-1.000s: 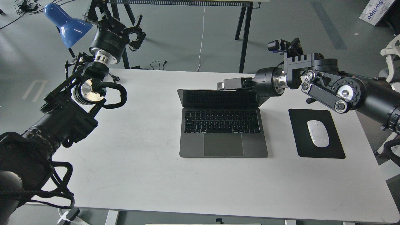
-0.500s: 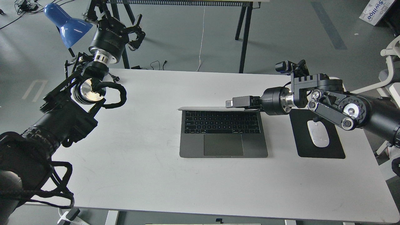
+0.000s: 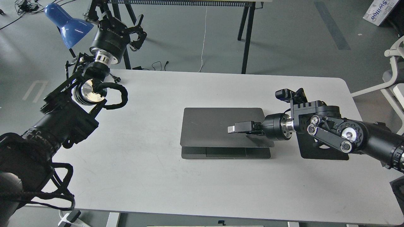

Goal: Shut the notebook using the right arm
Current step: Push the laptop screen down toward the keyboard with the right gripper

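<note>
The notebook (image 3: 217, 126) lies in the middle of the white table (image 3: 151, 179). Its space-grey lid is tipped down almost flat over the base. Only a thin front strip of the base with the trackpad edge (image 3: 225, 153) shows below the lid. My right arm comes in from the right, and its gripper (image 3: 233, 128) rests on top of the lid, right of centre, with its fingers together and nothing held. My left gripper (image 3: 136, 32) is raised beyond the table's far left corner, open and empty.
A black mouse pad (image 3: 322, 154) lies right of the notebook, mostly under my right arm, with the mouse hidden. A blue lamp (image 3: 68, 26) stands at the far left by my left arm. Black table legs (image 3: 247, 37) stand behind the table, and a white chair (image 3: 394, 63) is at the right.
My right gripper has moved down and toward me, pushing the lid from upright to nearly flat on the base. The keyboard is now covered. The left arm has not moved.
</note>
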Controlling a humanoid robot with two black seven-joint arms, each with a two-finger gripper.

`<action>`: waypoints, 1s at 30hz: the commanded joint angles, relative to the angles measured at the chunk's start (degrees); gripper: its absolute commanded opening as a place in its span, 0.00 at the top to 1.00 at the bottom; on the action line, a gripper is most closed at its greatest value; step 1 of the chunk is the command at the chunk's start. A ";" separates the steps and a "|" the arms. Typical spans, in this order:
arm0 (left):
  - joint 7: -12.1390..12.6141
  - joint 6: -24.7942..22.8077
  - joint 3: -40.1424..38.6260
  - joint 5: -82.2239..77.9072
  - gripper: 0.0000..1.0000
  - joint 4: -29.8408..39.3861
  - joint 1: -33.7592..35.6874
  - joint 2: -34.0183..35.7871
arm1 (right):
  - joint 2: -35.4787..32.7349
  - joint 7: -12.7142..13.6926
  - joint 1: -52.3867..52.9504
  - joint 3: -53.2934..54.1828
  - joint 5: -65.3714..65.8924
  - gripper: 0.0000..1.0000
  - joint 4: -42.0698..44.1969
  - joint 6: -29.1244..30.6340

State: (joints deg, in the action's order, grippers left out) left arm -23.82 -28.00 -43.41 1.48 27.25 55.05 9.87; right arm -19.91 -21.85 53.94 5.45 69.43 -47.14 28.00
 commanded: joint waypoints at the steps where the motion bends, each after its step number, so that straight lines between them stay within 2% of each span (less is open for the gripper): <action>1: 0.00 0.00 -0.01 0.02 0.00 0.00 -0.03 -0.03 | 0.39 -0.03 -2.43 1.75 0.00 0.00 0.30 0.00; 10: -0.09 0.00 -0.01 0.02 0.00 0.00 -0.03 -0.03 | 3.38 0.06 -7.35 5.88 0.00 0.00 1.96 0.00; 20: -0.18 0.00 -0.10 0.11 0.00 0.00 -0.03 -0.12 | 4.53 0.32 -8.85 5.45 0.00 0.00 3.02 0.00; 26: -0.18 0.00 -0.10 0.11 0.00 0.00 -0.03 -0.03 | 3.91 0.23 -9.03 6.24 -0.43 0.00 1.71 0.00; 30: -0.18 0.00 -0.01 0.11 0.00 0.00 -0.03 -0.12 | 1.37 0.32 -8.15 8.87 -2.80 0.00 -2.68 0.00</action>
State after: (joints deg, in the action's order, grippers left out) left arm -24.00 -28.00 -43.48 1.58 27.25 54.98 9.82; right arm -16.42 -21.53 45.09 12.46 68.23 -46.75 28.02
